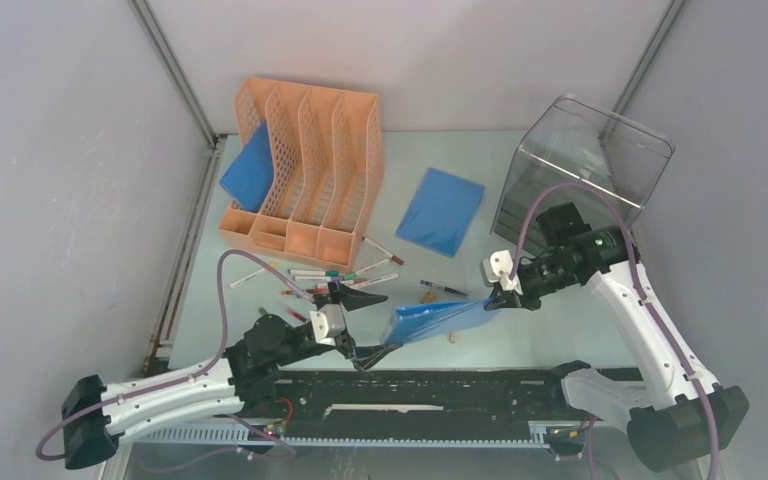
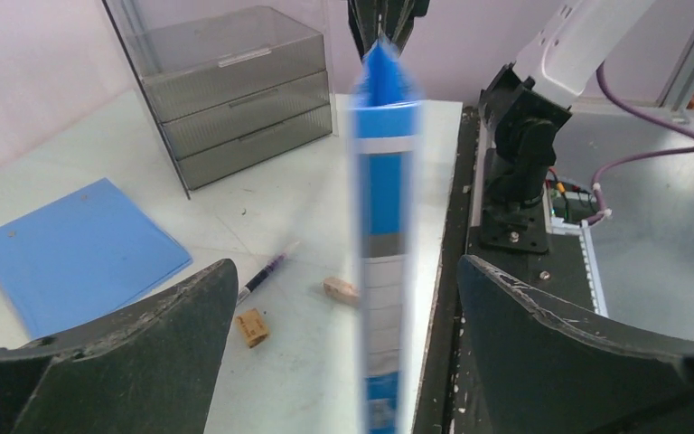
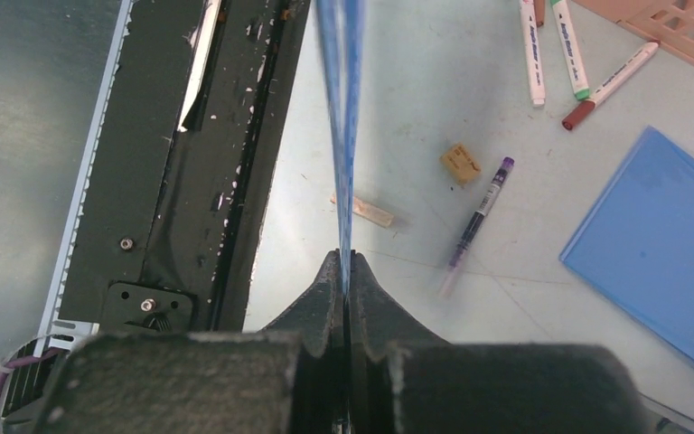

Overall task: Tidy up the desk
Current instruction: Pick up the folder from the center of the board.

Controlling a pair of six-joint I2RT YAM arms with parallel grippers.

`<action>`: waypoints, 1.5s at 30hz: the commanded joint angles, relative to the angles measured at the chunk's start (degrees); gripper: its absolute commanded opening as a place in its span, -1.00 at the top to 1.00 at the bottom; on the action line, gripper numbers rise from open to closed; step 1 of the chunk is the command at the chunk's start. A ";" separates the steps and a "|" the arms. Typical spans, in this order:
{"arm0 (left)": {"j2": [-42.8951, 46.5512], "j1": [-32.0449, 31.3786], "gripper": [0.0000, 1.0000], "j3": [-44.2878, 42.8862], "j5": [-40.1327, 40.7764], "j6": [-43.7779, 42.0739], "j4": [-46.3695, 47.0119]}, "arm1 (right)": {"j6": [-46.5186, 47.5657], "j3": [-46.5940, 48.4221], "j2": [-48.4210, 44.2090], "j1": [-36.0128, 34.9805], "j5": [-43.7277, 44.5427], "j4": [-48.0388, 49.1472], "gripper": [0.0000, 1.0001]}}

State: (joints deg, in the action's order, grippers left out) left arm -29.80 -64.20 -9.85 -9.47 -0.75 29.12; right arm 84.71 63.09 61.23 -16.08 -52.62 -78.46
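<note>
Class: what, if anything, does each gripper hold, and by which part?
The right gripper pinches the blue folder by one end's edge; left gripper, open astride the other end, holds nothing.

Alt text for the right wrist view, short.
The right gripper is shut on a thin blue folder seen edge-on, above the desk. Beside it on the desk lie a purple pen, markers and a flat blue folder.

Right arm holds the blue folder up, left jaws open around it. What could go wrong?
1. The right gripper pinches the folder by one thin edge, so it could twist or slip.
2. The left gripper stands open around the far end; if the right releases before it closes, the folder falls among the pen and markers loose on the desk.
</note>
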 commanded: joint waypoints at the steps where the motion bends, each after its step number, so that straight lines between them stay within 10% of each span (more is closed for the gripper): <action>1: -2.65 0.04 -0.94 -0.74 -1.76 -4.08 4.01 | 1.78 -0.04 -0.21 -0.13 -2.58 -1.00 1.00; 24: -16.94 0.09 -0.34 -19.64 -3.96 -0.70 -21.77 | -1.03 -1.57 0.86 -3.70 1.63 2.36 1.00; 34: -22.45 0.13 0.30 -25.73 -5.94 -1.55 -27.68 | -1.21 -1.65 0.99 -4.01 1.93 2.43 1.00; 38: -22.81 0.13 0.97 -26.95 -6.41 -2.43 -28.77 | -1.36 -1.60 0.99 -4.13 2.08 2.54 1.00; 45: -19.39 0.30 1.00 -26.49 -4.54 -2.85 -28.76 | -2.44 -1.65 0.78 -4.24 1.23 3.05 0.88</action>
State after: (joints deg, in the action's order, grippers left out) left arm -52.10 -64.18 -34.54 -15.18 -2.57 0.45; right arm 83.35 61.52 62.46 -19.79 -48.97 -76.27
